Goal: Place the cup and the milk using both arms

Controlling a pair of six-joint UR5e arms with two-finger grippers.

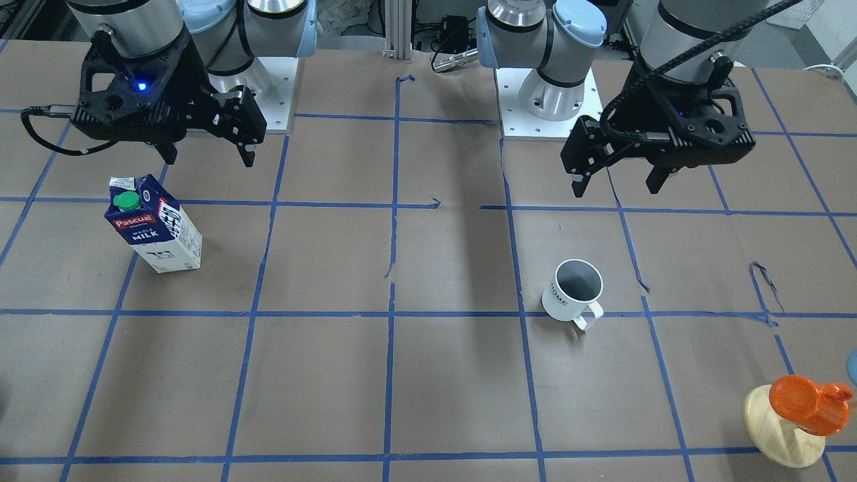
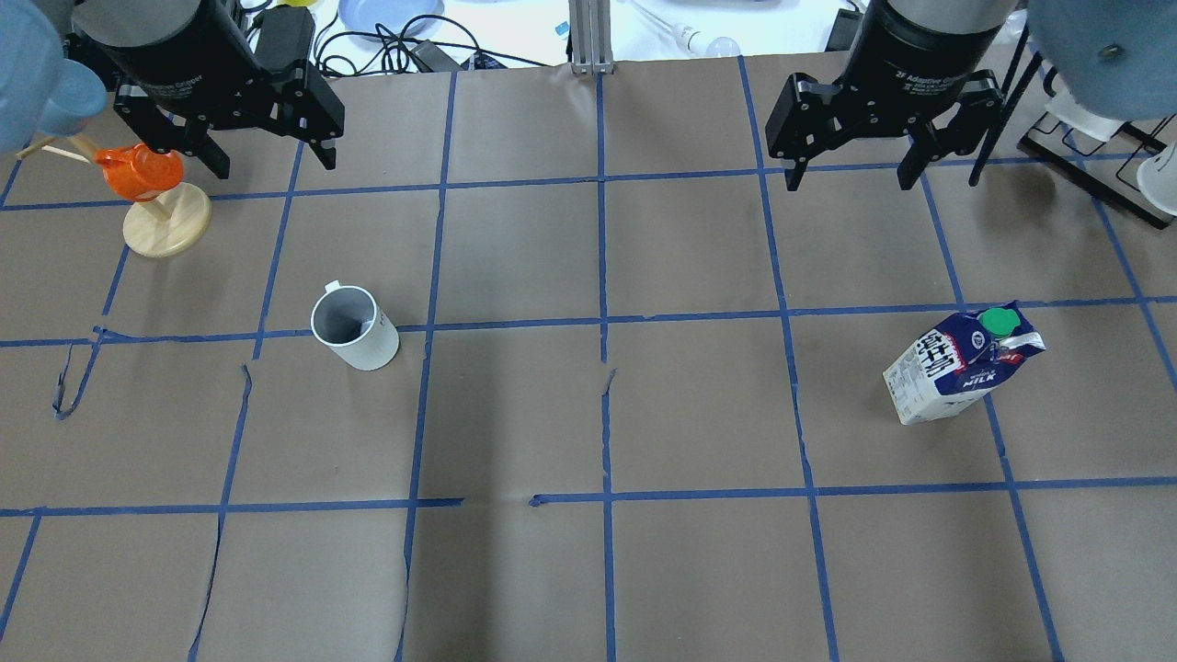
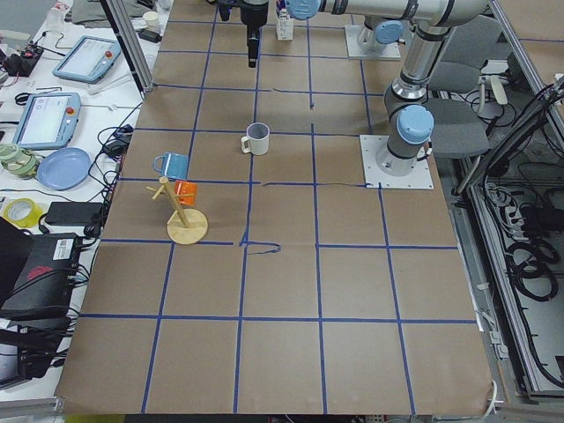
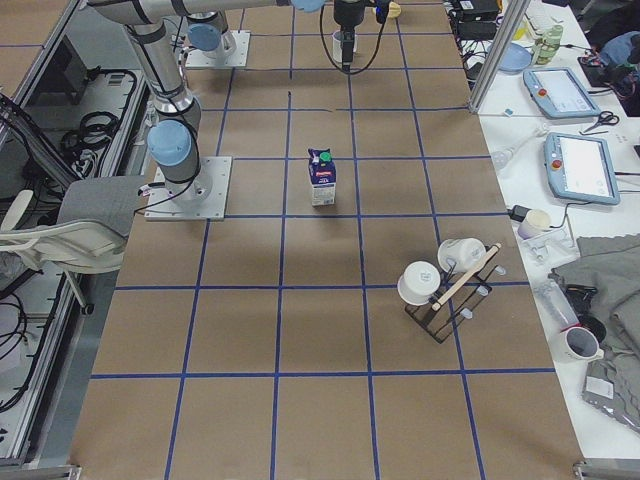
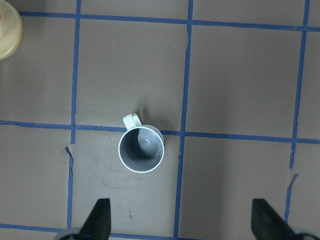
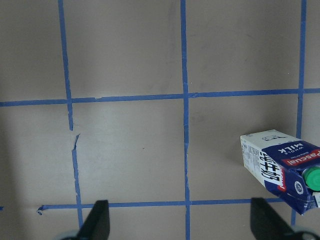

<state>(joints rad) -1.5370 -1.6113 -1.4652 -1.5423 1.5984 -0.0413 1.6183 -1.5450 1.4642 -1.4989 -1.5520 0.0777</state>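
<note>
Brown paper covers the table (image 2: 699, 405), crossed by a grid of blue tape (image 2: 601, 257), and from my remote seat I take the overhead camera as my clock face, 12 o'clock pointing away from the robot. From the table's middle the cup (image 2: 354, 328) stands upright at about 9 o'clock, its dark inside showing. Its handle turns toward 11 o'clock and its base sits on a tape line, just beside a crossing. The milk (image 2: 961, 363) stands upright at about 3 o'clock, well apart from the cup, with the green cap uppermost and the red label facing away from the robot. The left gripper (image 2: 271, 165) hangs above the paper with its fingers spread wide and nothing between them; the cup lies toward 5 o'clock from it, untouched. In its wrist camera the cup sits a little toward 7 o'clock of centre, between the two fingertips at the bottom edge. The right gripper (image 2: 849, 179) also hangs clear of the table, fingers wide apart and holding nothing (the carton shows only at the 4 o'clock edge of its wrist view). An orange cup (image 2: 138, 173) hangs on a wooden stand (image 2: 167, 230) at about 10 o'clock from the white cup, near the table's far left corner.
</note>
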